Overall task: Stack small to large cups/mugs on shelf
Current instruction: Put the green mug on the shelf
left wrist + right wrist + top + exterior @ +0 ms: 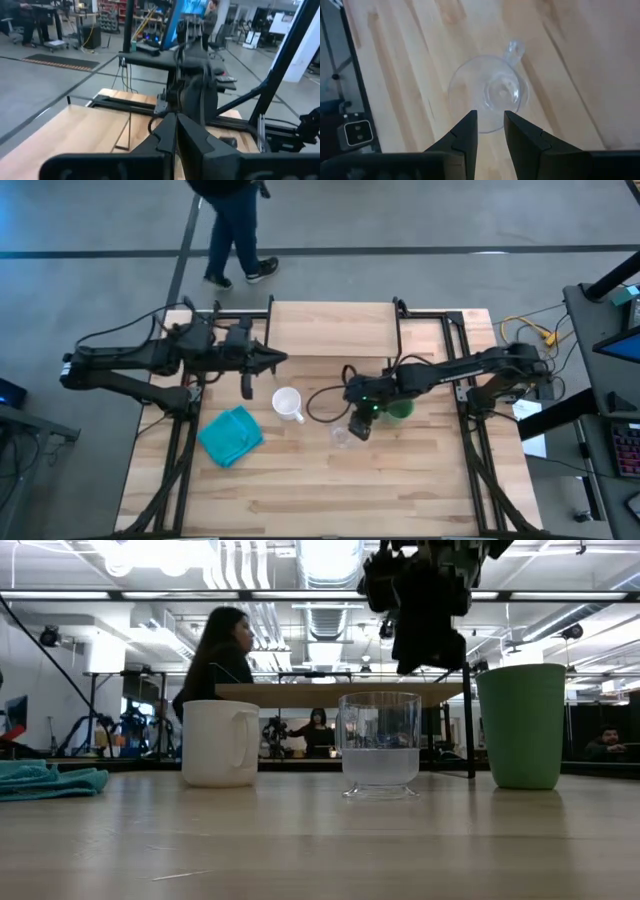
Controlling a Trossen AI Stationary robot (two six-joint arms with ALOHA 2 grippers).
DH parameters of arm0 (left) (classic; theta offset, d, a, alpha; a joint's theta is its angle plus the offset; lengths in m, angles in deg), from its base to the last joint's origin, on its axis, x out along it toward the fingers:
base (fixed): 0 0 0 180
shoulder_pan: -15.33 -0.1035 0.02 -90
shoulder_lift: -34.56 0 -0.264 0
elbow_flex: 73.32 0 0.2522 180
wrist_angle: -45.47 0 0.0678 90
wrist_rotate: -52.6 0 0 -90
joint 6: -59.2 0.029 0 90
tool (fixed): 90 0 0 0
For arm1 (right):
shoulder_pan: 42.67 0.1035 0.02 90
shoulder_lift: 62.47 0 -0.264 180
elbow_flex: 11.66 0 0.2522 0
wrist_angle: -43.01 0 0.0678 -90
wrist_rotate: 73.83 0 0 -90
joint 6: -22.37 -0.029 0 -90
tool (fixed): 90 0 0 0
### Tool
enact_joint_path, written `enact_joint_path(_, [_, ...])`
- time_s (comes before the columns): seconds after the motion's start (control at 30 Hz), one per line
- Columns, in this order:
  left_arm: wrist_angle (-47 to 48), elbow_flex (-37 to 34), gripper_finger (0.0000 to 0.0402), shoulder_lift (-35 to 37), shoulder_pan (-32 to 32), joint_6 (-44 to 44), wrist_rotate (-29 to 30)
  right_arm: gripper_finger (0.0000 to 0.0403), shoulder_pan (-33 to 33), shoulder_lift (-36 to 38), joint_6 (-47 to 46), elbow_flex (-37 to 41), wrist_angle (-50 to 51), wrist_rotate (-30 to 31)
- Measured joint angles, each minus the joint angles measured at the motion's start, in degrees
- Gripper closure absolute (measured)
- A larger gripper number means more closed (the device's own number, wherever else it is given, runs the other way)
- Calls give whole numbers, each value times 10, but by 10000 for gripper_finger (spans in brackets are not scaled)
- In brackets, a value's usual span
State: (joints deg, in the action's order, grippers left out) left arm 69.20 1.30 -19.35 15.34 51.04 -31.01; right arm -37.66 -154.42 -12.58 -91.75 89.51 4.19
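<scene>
Glass cup (487,97): upright on the tabletop (330,490), small and clear, between white mug and green cup in the low view; seen from straight above in the right wrist view, a small handle on its far side.
White mug (287,403): upright on the tabletop, handle showing, beside the teal cloth, well apart from the glass cup.
Green cup (521,725): upright on the tabletop, tallest of the three, near the glass cup, partly under the right arm in the high view.
Shelf (333,328): light-wood board on thin black legs, at the far side of the tabletop, bare on top.
Right gripper (490,127): poised directly above the glass cup, pointing down, fingers a little apart with a narrow gap, touching nothing.
Left gripper (276,359): raised near the shelf's left end, fingers pressed together, holding nothing.
Teal cloth (231,434): crumpled on the tabletop's left part.
Person (234,225): standing on the floor beyond the table's far edge.
</scene>
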Motion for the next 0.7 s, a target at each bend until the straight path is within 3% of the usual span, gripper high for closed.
enact_joint_path(0.7, [1,-1,402,-1,0,1,0,319,-2,-50,24,-1,-7,0])
